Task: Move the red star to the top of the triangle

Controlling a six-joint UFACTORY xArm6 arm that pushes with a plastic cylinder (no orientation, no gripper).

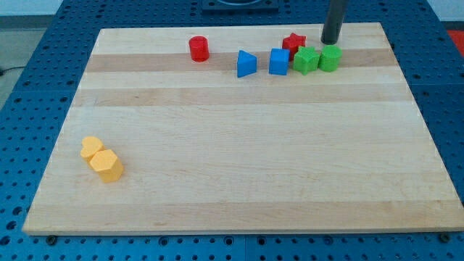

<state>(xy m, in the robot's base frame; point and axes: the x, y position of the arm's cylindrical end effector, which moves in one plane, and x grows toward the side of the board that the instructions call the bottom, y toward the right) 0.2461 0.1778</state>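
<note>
Nearest, 2 yellow blocks (101, 159) sit touching at the table's (239, 188) bottom left, well clear of the job. Farther up runs a row: red cylinder (199, 48), blue triangle (246, 64), blue cube (279, 61), 2 green blocks (317, 59). The red star (293, 43) sits behind the cube. There is no hand; my tip (330, 41) stands right of the star, seemingly placed to push it left.

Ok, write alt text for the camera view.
My tip rests near the board's top edge, right of the red star, above the green blocks. A blue cube, blue triangle and red cylinder lie leftward.
</note>
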